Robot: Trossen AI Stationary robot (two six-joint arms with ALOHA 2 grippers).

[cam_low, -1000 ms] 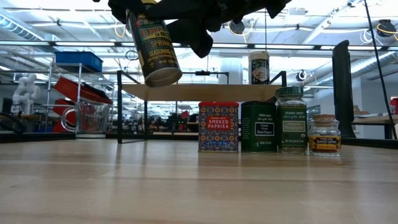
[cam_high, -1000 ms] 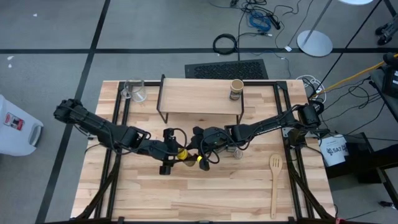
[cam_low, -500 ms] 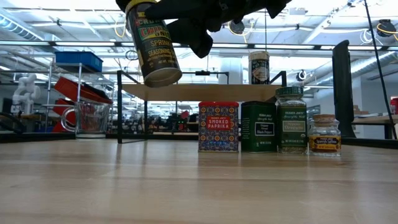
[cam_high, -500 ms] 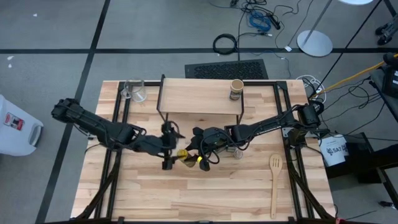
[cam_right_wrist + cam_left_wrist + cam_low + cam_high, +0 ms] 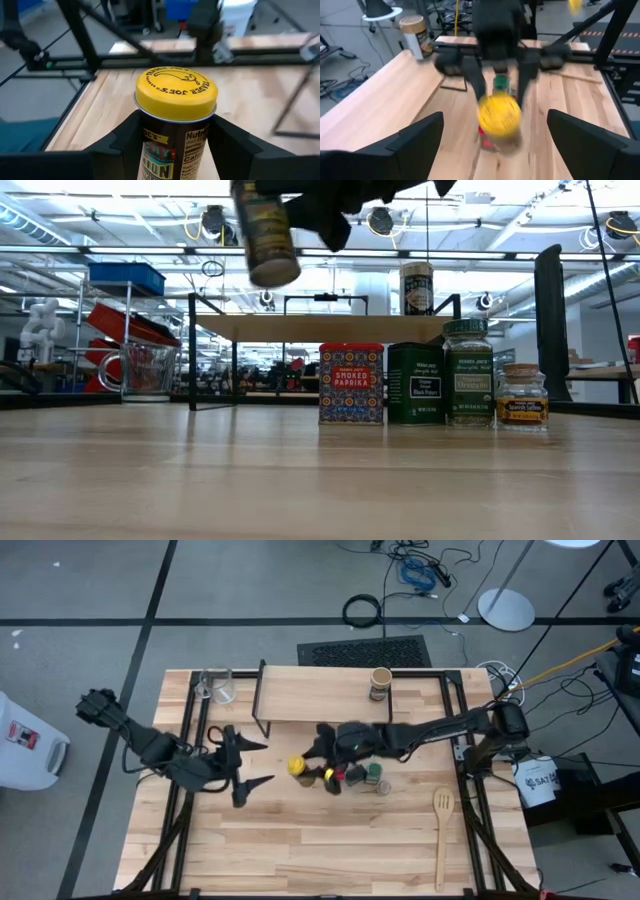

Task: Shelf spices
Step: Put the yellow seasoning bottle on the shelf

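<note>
My right gripper (image 5: 308, 768) is shut on the yellow-lidded jar (image 5: 176, 92), which hangs high over the table's middle, in front of the shelf (image 5: 320, 700). My left gripper (image 5: 268, 762) stands open to the jar's left, apart from it. The tan jar (image 5: 380, 683) stands on the shelf's plank. On the table stand the red tin (image 5: 351, 384), the dark tin (image 5: 415, 384), the green-lidded jar (image 5: 468, 372) and the tiny brown jar (image 5: 521, 396), in a row in front of the shelf. My right gripper pinches the yellow-lidded jar's body just below the lid (image 5: 175, 135) between its two fingers (image 5: 127, 142). The fingers come from the table's right, slanting a little down, and lie across the jar. The jar is lifted clear and tilted, lid up, its bottom (image 5: 272, 272) well above the table.
A clear glass cup (image 5: 218, 685) stands at the far left beside the shelf. A wooden spatula (image 5: 441, 835) lies near the right front. Bare tabletop (image 5: 300, 850) spreads along the near side. Black frame rails (image 5: 190, 740) run along the table's left and right sides.
My left gripper has opened, let go of the yellow-lidded jar, and drawn back toward the table's left edge while rising. My right gripper has kept the jar and carried it up and toward the far edge, closer to the shelf.
</note>
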